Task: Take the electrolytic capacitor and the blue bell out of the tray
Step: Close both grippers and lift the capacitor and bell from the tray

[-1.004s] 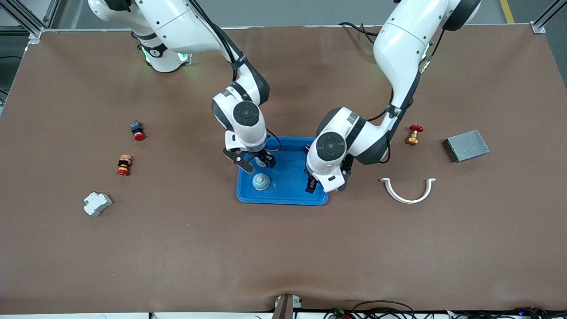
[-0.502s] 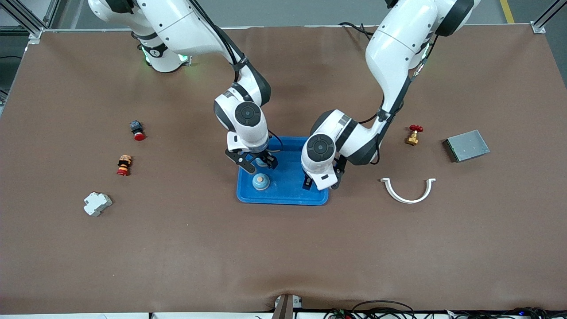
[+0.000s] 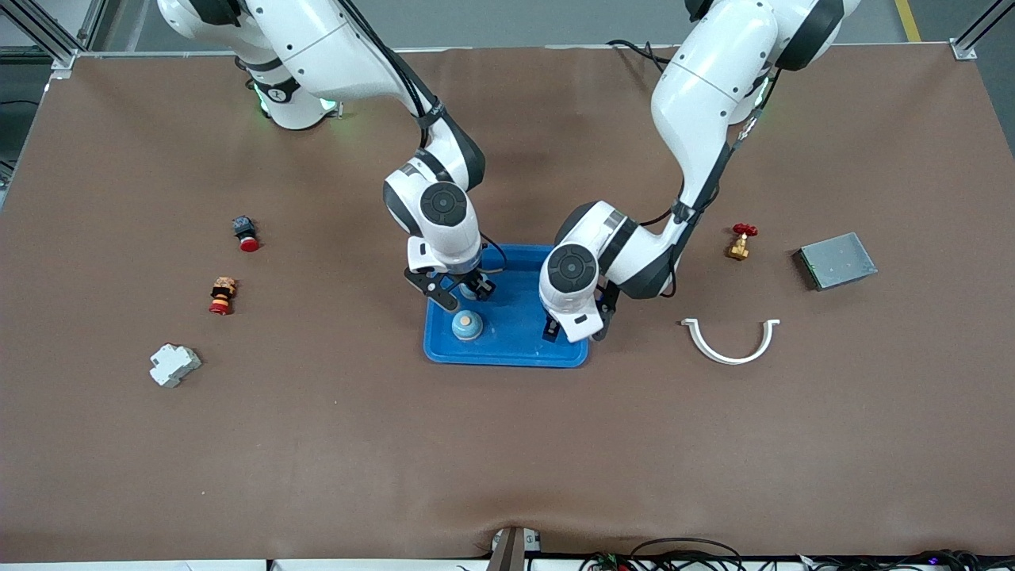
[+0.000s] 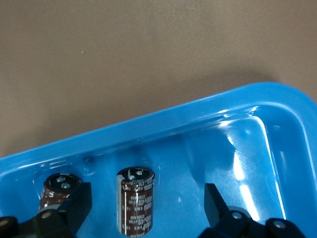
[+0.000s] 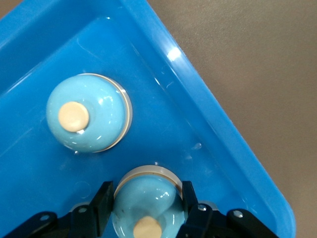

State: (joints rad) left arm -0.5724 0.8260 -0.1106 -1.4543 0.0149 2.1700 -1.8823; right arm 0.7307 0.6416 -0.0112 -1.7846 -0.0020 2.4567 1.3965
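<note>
The right tool (image 5: 143,208) is clenched on a pale blue bell (image 5: 143,201) inside the blue tray (image 3: 515,353), its arm bent steeply down from the base between ten and eleven o'clock. A second bell (image 3: 467,324) sits in the tray at about six o'clock from the held one, nearer the front camera. The left tool (image 4: 148,208) hangs released around an upright dark capacitor (image 4: 135,198) in the same tray; another capacitor (image 4: 60,187) stands just beside it. Their printing is too small to read
</note>
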